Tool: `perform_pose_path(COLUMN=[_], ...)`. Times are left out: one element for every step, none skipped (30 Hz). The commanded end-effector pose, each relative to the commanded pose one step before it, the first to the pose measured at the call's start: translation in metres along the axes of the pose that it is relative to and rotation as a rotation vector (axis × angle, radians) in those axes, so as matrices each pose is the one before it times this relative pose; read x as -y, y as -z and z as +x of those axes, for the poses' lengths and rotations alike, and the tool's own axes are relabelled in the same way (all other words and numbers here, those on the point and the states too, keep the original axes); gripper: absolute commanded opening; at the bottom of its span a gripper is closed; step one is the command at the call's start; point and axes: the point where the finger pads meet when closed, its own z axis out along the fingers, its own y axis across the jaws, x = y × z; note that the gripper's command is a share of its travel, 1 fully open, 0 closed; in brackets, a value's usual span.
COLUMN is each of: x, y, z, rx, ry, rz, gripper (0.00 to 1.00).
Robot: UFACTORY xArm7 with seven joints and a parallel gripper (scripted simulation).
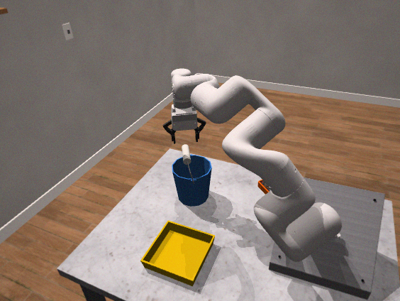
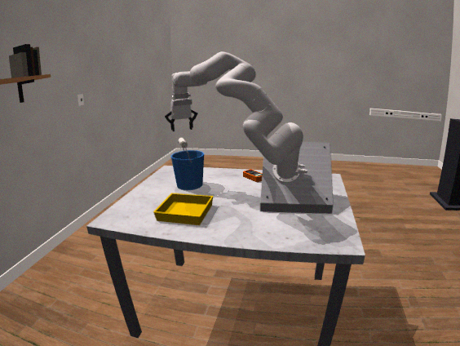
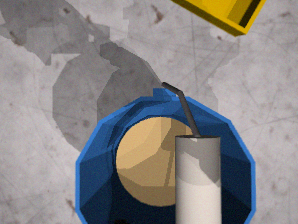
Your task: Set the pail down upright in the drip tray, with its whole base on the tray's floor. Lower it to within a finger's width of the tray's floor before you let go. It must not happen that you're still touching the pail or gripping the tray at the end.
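Note:
A blue pail (image 1: 192,181) stands upright on the marble table, its wire bail raised with a white cylindrical grip (image 1: 186,153) at the top. A shallow yellow drip tray (image 1: 178,251) lies on the table nearer the front edge, apart from the pail. My gripper (image 1: 184,136) is open and empty, hanging a short way above the white grip. In the exterior view the gripper (image 2: 181,124) sits above the pail (image 2: 187,169) and the tray (image 2: 183,208) lies in front of it. The wrist view looks down into the pail (image 3: 165,165), with the grip (image 3: 197,180) close below and a tray corner (image 3: 225,14) at the top.
An orange handheld meter (image 2: 252,175) lies on the table beside my grey base plate (image 2: 298,179). A wall runs close behind the table's left side. A dark speaker stands on the floor at the far right (image 2: 448,167).

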Motion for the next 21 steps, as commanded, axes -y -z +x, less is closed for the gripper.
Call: perform_pose_path(x=[-0.00011, 0.0, 0.0, 0.0, 0.0, 0.0, 0.0, 0.0, 0.0, 0.0, 0.0, -0.00001, -0.00001, -0.00001, -0.00001, -0.00001, -0.00001, -0.00001, -0.00002, -0.00002, -0.00002], y=[0.00266, 0.0, 0.0, 0.0, 0.0, 0.0, 0.0, -0.00002, -0.00006, -0.00012, -0.00018, -0.00027, -0.00036, -0.00046, -0.00057, -0.00068, -0.0008, -0.00092, -0.00103, -0.00113, -0.00125], z=[-0.00103, 0.0, 0.0, 0.0, 0.0, 0.0, 0.0, 0.0, 0.0, 0.0, 0.0, -0.00001, -0.00001, -0.00001, -0.00001, -0.00001, -0.00002, -0.00002, -0.00002, -0.00003, -0.00003], rx=[0.00469, 0.0, 0.0, 0.0, 0.0, 0.0, 0.0, 0.0, 0.0, -0.00001, -0.00001, -0.00002, -0.00002, -0.00003, -0.00004, -0.00004, -0.00005, -0.00006, -0.00003, 0.0, 0.0], ry=[-0.00027, 0.0, 0.0, 0.0, 0.0, 0.0, 0.0, 0.0, 0.0, -0.00001, -0.00001, -0.00001, -0.00002, -0.00003, -0.00003, -0.00004, -0.00005, -0.00006, -0.00003, 0.0, 0.0], rz=[-0.0018, 0.0, 0.0, 0.0, 0.0, 0.0, 0.0, 0.0, 0.0, 0.0, 0.0, 0.0, 0.0, 0.0, 0.0, 0.0, 0.0, 0.0, 0.0, -0.00001, 0.0], gripper=[1.0, 1.0, 1.0, 1.0, 1.0, 1.0, 1.0, 1.0, 1.0, 1.0, 1.0, 1.0, 1.0, 1.0, 1.0, 1.0, 1.0, 1.0, 1.0, 1.0, 1.0])
